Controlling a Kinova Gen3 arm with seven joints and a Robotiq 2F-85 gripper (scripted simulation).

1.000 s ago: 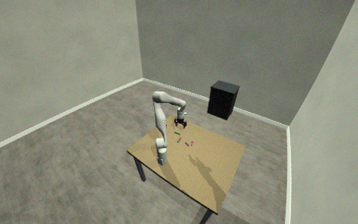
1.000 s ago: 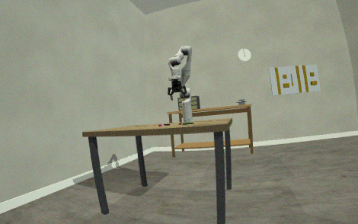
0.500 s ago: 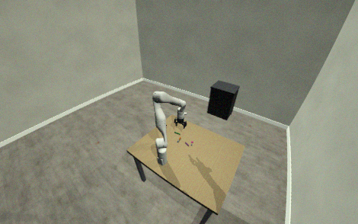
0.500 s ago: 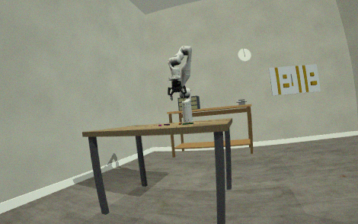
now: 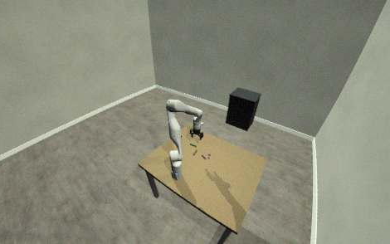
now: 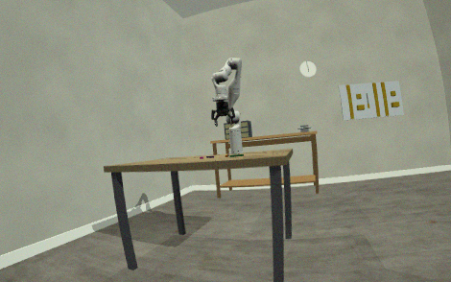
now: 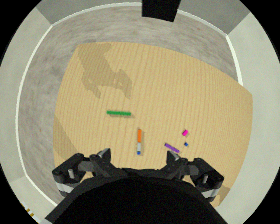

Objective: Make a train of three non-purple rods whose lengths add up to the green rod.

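Note:
The rods lie on the wooden table (image 5: 211, 174). In the wrist view I see a green rod (image 7: 118, 113) to the left. An orange rod (image 7: 139, 135) lies in the middle, with a small grey rod (image 7: 139, 144) and a blue rod (image 7: 139, 152) in line at its near end. A purple rod (image 7: 171, 147) lies to the right, with a magenta rod (image 7: 185, 133) and another blue rod (image 7: 185, 143) near it. My gripper (image 5: 196, 134) hangs open and empty high above the table's far left part, well above the rods; it also shows in the exterior view (image 6: 220, 116).
A black cabinet (image 5: 243, 108) stands by the far wall. A second wooden table (image 6: 268, 158) with a shelf stands behind my table. My arm's base (image 5: 176, 169) is mounted at the table's left edge.

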